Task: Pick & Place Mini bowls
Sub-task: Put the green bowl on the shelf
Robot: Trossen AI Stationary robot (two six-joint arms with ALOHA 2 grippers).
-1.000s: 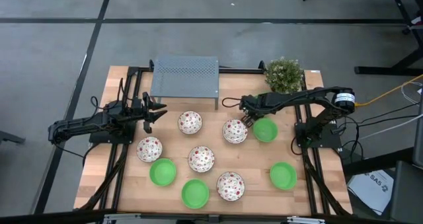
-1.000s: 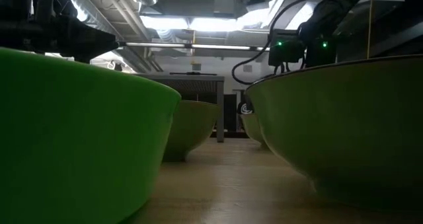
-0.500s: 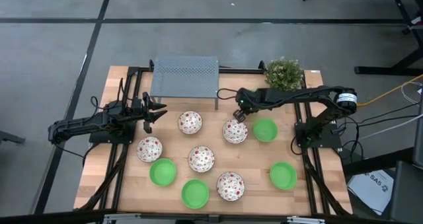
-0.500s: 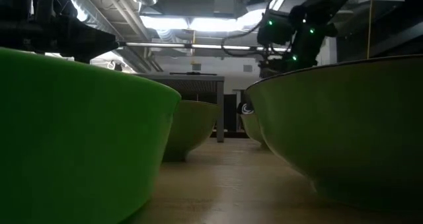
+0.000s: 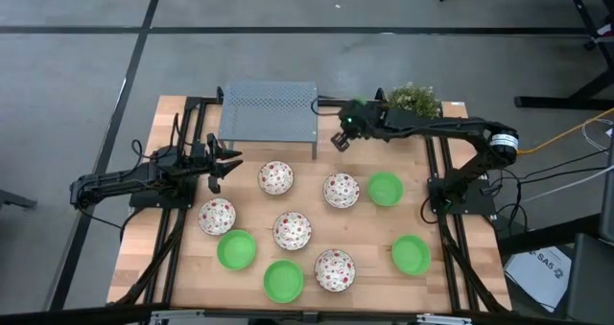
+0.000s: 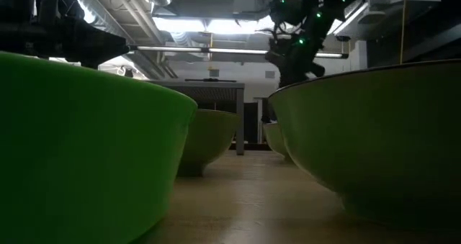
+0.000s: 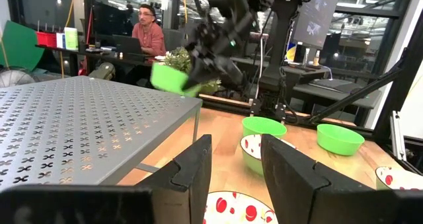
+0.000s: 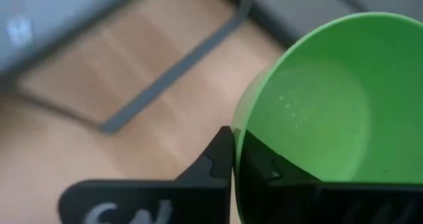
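Note:
Nine mini bowls sit upright on their bases on the wooden table (image 5: 182,267): four plain green ones, such as one (image 5: 385,188) and one (image 5: 236,249), and several speckled white ones, such as one (image 5: 341,190). A fifth green bowl (image 7: 173,78) hangs in my right gripper (image 5: 340,139), which is raised beside the right end of the grey perforated rack (image 5: 269,112). In the high view the arm hides this bowl. My left gripper (image 5: 225,162) waits open at the table's left, facing the speckled bowl (image 5: 275,177). My right gripper (image 8: 236,151) has the green bowl (image 8: 317,105) by its rim (image 8: 241,128), one finger inside the hollow and one outside. The bowl is lifted clear of the table and tilted, level with the rack's top in the left wrist view.
The grey rack (image 7: 79,125) stands on thin legs at the table's far edge. A bushy potted plant (image 5: 413,103) sits at the far right, just behind my right arm. Black frame rails run along both table sides. A person sits in the room beyond the table.
My right gripper has travelled from between the speckled bowl and the green bowl in the right middle of the table toward the far edge and somewhat left, rising as it went. It now stands by the rack's right end.

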